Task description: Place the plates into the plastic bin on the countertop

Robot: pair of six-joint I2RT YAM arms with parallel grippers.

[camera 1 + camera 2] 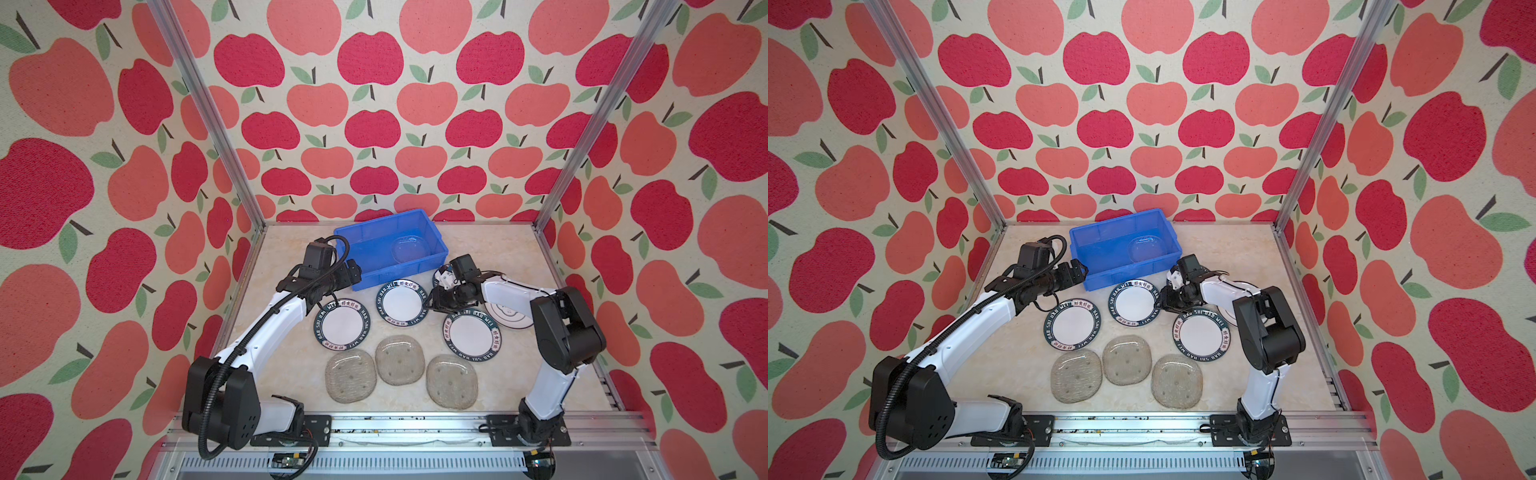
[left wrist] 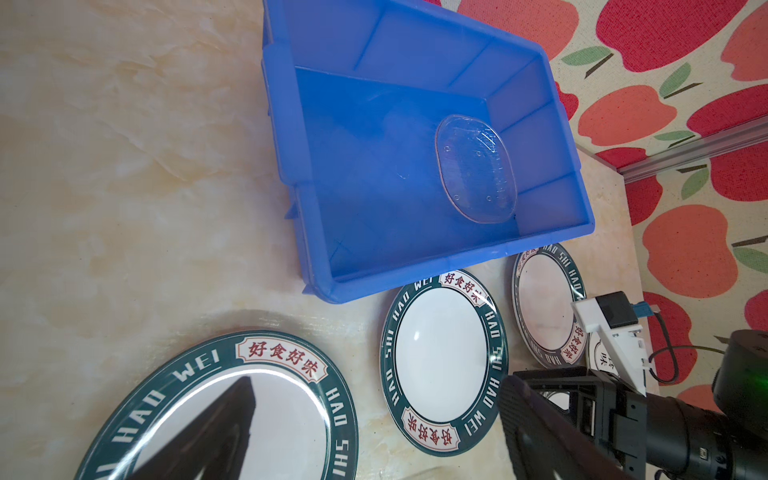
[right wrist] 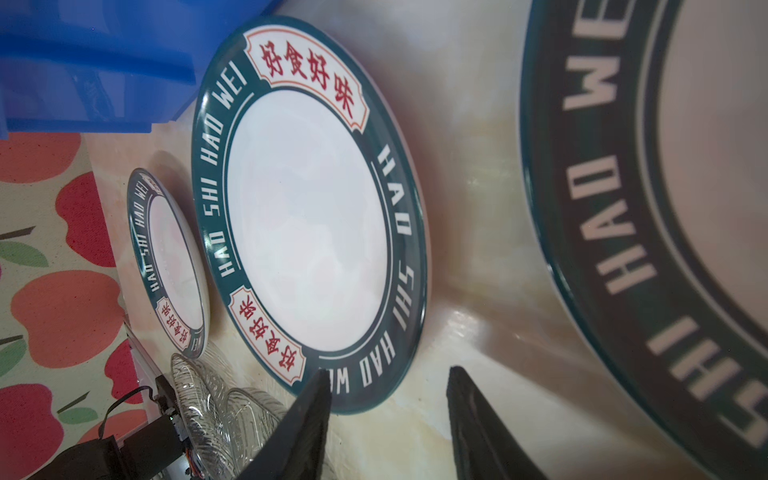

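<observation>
nine plates in all, one bin [image 1: 395, 270], two grippers.

four round plates with dark green lettered rims lie flat on the counter [image 1: 498, 249]. the left gripper [image 2: 379, 382] hangs with its jaws wide apart and nothing in them, just beside the bin's near corner. one of its fingers [image 2: 216, 432] is above the white middle of the first green plate [image 1: 341, 325]. the second green plate [image 1: 401, 302] lies between the two grippers, close under the bin's near wall. the right gripper [image 3: 388, 372] sits low at this plate's edge, on the side away from the left gripper. its jaws are partly apart, with one finger [image 3: 309, 411] over the green rim and the other over bare counter, and nothing is clamped between them. the third green plate [image 1: 473, 336] lies just beside the right gripper, on the side towards the arm bases. the fourth green plate [image 2: 544, 307] lies beyond the right gripper, by the bin's other near corner. in both top views the wrist hides most of it.

one white plate [image 1: 513, 320] with a dark emblem lies under the right arm, behind the right gripper's wrist.

there are four clear glass plates, square with rounded corners. a row of three glass plates [image 1: 400, 359] lies on the counter, nearer the arm bases than either gripper and apart from both. the fourth glass plate [image 1: 409, 248] lies flat inside the bin, at the end nearer the right gripper. it is the only plate in the bin.
</observation>
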